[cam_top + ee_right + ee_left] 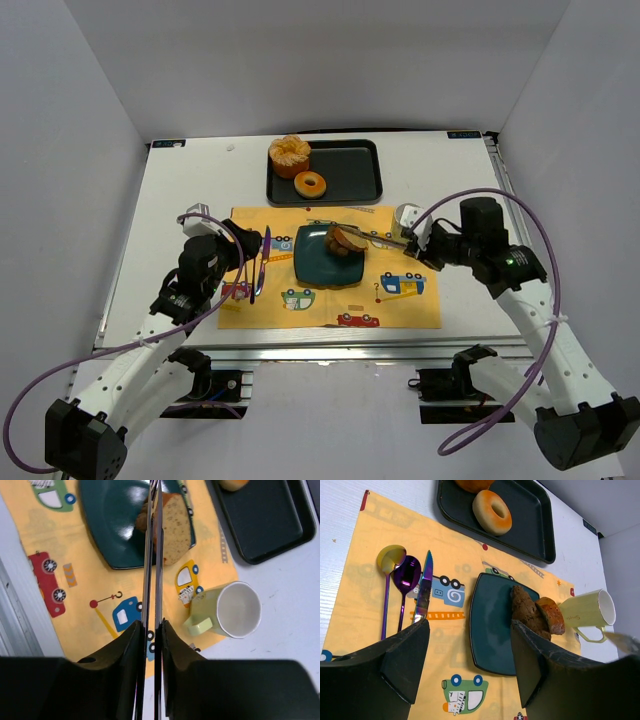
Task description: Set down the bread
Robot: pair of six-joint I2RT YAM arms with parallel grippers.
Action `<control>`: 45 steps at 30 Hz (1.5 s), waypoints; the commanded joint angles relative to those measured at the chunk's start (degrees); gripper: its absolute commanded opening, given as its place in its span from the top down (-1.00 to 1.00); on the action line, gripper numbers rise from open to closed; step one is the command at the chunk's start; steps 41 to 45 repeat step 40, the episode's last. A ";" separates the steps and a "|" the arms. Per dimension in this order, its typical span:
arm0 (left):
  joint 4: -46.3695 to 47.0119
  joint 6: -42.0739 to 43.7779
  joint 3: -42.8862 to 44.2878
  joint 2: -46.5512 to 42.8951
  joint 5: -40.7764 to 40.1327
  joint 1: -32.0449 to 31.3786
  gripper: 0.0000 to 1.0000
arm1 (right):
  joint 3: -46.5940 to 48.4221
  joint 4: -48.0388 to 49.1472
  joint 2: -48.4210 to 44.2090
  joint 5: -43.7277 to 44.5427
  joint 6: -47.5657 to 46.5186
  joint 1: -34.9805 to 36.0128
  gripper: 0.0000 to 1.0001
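The bread [176,526], a tan slice with a brown crust, stands tilted on the right side of the teal plate [107,522]. It leans against a darker brown piece [524,609]. My right gripper [152,625] is shut on a pair of thin metal tongs [153,570]. The tong blades run forward to the bread, and whether they still pinch it is hidden. From above, the right gripper [418,248] sits right of the plate [312,268], by the bread [348,240]. My left gripper [470,630] hangs open and empty over the placemat, left of the plate.
A black tray [352,178] at the back holds an orange swirled bun [289,155] and a ring doughnut [310,184]. A pale green mug [235,610] stands right of the plate. Two spoons and a knife [422,592] lie on the yellow placemat [400,310], left of the plate.
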 commanded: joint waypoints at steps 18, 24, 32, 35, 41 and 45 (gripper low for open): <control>1.78 -0.38 0.17 -0.74 1.03 0.08 -0.49 | -13.02 45.04 24.84 18.09 40.79 -35.83 1.00; 0.99 0.15 0.78 -0.92 0.41 0.00 -0.50 | -13.48 48.33 35.48 19.16 38.15 -36.10 0.42; 0.73 -0.56 -0.27 -2.41 -0.73 0.08 -0.50 | -3.37 32.51 39.54 16.69 31.03 -36.89 -0.46; 0.73 -0.56 -0.45 -2.33 -0.64 0.08 -0.50 | -0.82 29.00 36.48 18.54 30.58 -37.06 -0.79; 1.78 -0.64 -0.62 -1.01 0.49 0.08 -0.50 | 6.12 26.17 28.38 11.95 32.52 -35.32 -0.79; 1.78 -0.64 -0.62 -1.01 0.49 0.08 -0.50 | 6.12 26.17 28.38 11.95 32.52 -35.32 -0.79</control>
